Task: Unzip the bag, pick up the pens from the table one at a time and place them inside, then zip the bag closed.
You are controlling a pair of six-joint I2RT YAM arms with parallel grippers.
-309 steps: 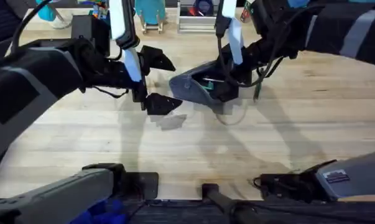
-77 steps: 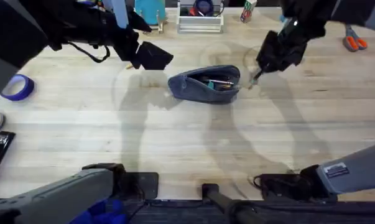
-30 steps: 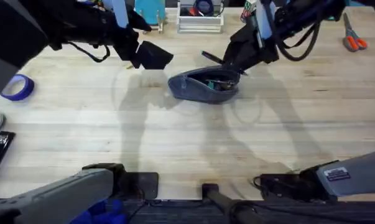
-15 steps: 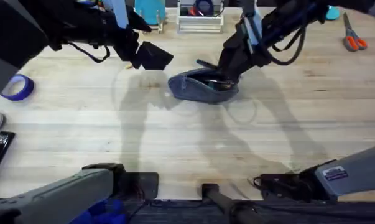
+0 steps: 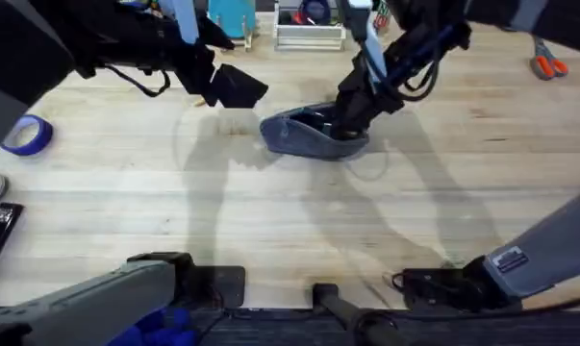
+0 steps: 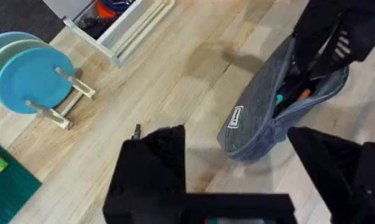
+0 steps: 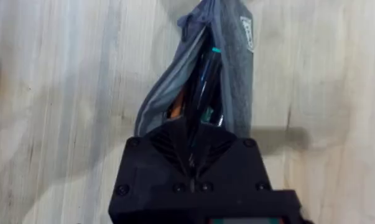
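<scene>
- Jaws of the left gripper [image 6: 237,180] stand wide apart with nothing between them, held above the table [image 5: 270,231] to the left of the bag [image 5: 304,135].
- Right gripper [image 5: 345,120] is pressed down at the right end of the bag's open mouth; its jaws look drawn together, though I cannot tell whether they hold anything.
- Grey-blue bag lies on its side near the table's middle, zipper undone, mouth gaping.
- Pens [image 7: 203,87] sit inside the pouch: dark barrels with teal and orange bits visible through the opening.
- Orange-handled scissors [image 5: 544,63] lie well apart at the far right.
- Blue tape roll [image 5: 25,135] rests near the left edge.
</scene>
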